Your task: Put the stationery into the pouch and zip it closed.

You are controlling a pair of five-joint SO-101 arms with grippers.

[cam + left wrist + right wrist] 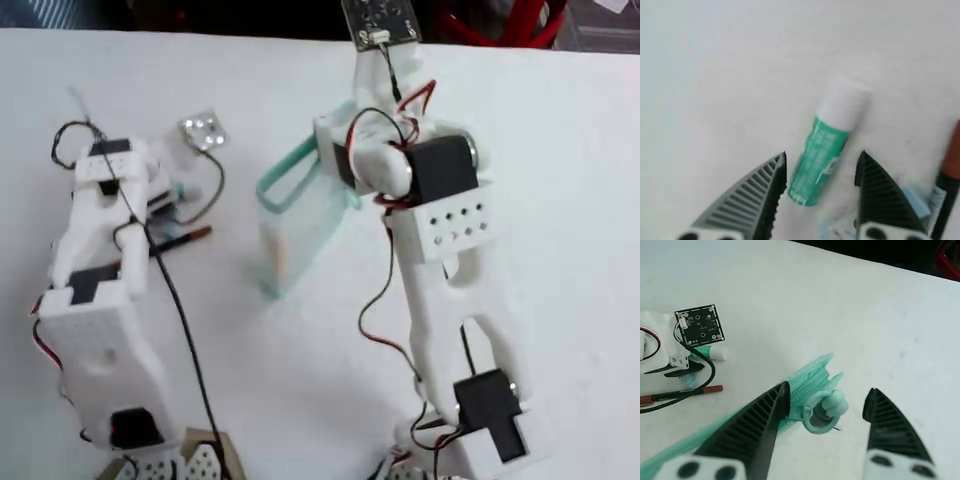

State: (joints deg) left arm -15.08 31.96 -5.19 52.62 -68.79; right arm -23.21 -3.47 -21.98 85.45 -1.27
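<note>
While the left gripper (822, 154) hangs low over the white table (560, 200), its two ribbed fingers stand spread apart, with the glue stick (816, 170) lying flat between them. The stick's green end sits in the gap between the fingertips, and its white cap points away beyond them. The fingers are released, not clamped on it. Whether either finger touches the stick I cannot tell.

Just beside that gripper, on the table, lies a dark pen (185, 237) with a reddish-brown end. From the left wrist camera a small bluish patch shows next to the pen, too blurred to make out.

Well apart from these, toward the middle of the table, lies the pouch (300, 215), translucent with teal edging, resting on the tabletop. The right gripper (829, 387) is over the pouch's far end. Its fingers are parted as well, one on each side of the teal zip pull (822, 410), a ring with a rounded knob. One finger overlaps the toothed zip edge, while the other stands clear of the pull. It grasps nothing.

By count: one glue stick, one pen and one pouch, with two arms at the table, each gripper open around its own thing. The glue stick and the pen both lie outside the pouch.
</note>
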